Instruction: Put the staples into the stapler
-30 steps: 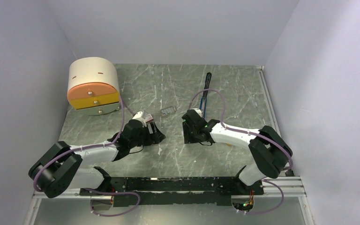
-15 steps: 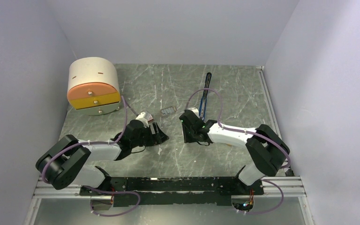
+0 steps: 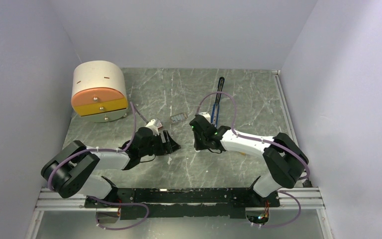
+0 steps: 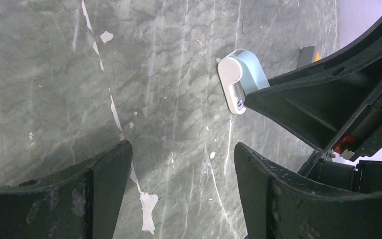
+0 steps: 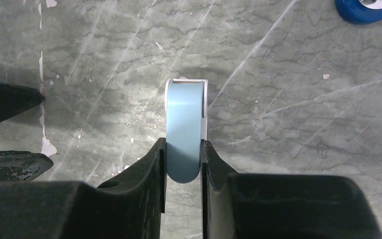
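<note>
The stapler [image 3: 218,101], long, slim, blue with a black arm, lies at the back of the table beyond my right wrist; its blue end shows in the right wrist view [image 5: 365,9]. The staples [image 3: 178,118], a small grey ribbed rectangle, lie flat between the two arms, behind both grippers. My right gripper [image 3: 198,144] [image 5: 184,145] is shut on a short pale-blue piece [image 5: 184,132], held just over the table. My left gripper [image 3: 173,142] [image 4: 183,152] is open and empty, low over bare table, facing the pale-blue piece [image 4: 243,79].
A round beige drawer unit [image 3: 98,92] with an orange and a yellow drawer stands at the back left. Grey walls close in the marbled table [image 3: 248,94] on three sides. The left gripper's fingers [image 5: 5,99] show at the left of the right wrist view.
My left gripper has moved right, closer to the right gripper. My right gripper has shifted slightly left, still holding the pale-blue piece.
</note>
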You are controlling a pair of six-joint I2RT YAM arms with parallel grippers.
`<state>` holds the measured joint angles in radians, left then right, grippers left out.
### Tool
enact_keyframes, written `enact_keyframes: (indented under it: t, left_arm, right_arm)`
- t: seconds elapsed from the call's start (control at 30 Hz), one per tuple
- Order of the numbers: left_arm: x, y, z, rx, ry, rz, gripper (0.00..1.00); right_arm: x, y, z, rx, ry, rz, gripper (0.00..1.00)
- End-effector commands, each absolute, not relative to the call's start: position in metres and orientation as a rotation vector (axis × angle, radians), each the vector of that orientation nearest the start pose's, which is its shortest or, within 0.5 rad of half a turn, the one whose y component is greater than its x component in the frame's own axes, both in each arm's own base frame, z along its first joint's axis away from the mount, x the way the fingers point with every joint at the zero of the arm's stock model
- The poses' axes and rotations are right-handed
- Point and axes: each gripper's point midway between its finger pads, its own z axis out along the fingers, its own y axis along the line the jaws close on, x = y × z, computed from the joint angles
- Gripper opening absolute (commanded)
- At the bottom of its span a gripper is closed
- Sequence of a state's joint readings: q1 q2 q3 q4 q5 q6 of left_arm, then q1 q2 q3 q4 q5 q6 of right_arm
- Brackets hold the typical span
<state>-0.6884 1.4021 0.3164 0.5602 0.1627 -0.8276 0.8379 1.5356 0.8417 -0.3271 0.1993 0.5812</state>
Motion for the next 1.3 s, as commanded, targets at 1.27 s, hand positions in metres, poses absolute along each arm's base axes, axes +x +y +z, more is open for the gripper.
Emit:
enact_keyframes:
  t: [1.27]
  left_arm:
    - [0.215,-0.309,0.046,0.093,2.184,-1.291,0.59]
  right_arm:
    - [0.225,0.289,0.069,0.291,2.461,0.849,0.06]
